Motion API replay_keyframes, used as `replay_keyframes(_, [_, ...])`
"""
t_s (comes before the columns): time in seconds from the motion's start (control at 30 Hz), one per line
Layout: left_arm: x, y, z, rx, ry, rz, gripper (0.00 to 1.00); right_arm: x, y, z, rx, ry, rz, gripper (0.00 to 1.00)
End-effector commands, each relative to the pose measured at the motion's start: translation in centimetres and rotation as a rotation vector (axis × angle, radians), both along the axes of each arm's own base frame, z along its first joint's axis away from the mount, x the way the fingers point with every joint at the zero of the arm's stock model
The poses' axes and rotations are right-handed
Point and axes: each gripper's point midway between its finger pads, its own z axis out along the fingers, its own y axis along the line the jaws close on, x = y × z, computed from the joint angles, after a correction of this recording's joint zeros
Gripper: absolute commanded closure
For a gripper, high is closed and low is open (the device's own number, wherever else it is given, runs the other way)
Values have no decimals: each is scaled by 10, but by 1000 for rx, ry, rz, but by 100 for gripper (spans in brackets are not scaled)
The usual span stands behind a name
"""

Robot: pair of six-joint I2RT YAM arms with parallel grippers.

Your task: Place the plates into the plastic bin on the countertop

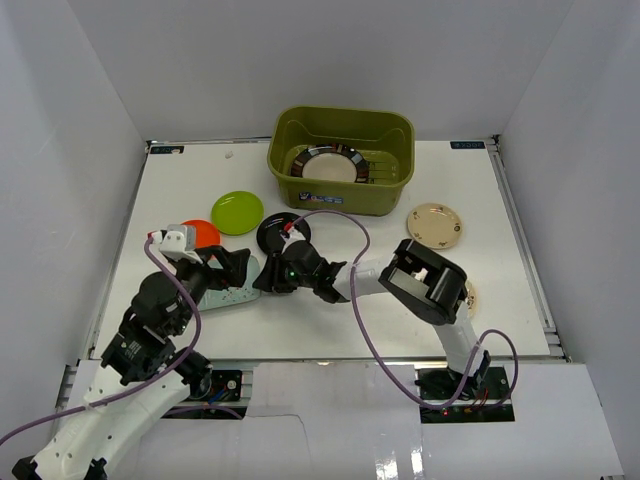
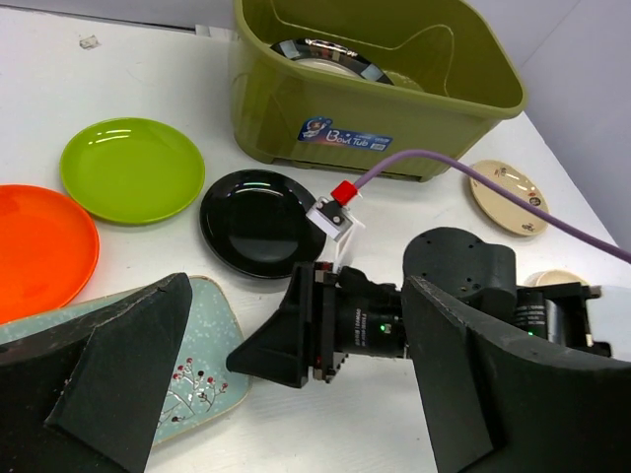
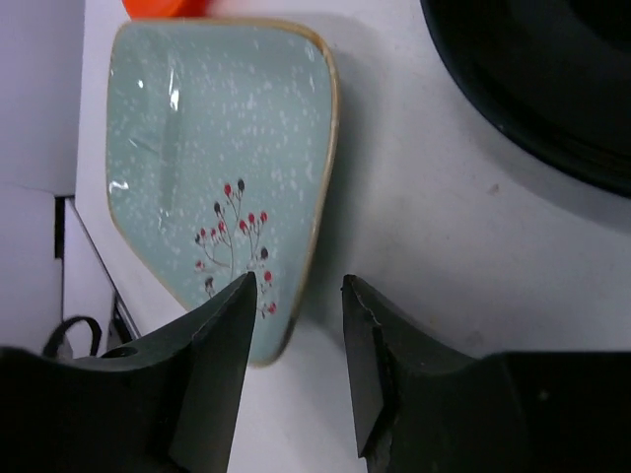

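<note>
Closely, right tool (image 3: 298,296) hangs released at speckled teal plate (image 3: 217,187), black plate (image 3: 552,79) just beside

Smooth, shiny plastic is seen in the olive bin (image 2: 296,108). A glossy finish is shown by the lime green plate (image 2: 131,168), the black plate (image 2: 254,219) and the orange plate (image 2: 39,251); a speckled glaze by the pale green plate (image 3: 217,168). The countertop (image 3: 414,236) is matt.
</note>
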Motion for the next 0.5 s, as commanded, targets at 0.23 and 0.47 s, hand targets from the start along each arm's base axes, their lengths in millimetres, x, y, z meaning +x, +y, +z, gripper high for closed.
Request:
replay_keyframes(0.23, [2,5,-1,1,-4,25,2,9,14,14,108,46,-70,90])
replay_keyframes(0.47, [1,6,2,-9,-7,31,2,-4,-44,87,182,-101,-89,92])
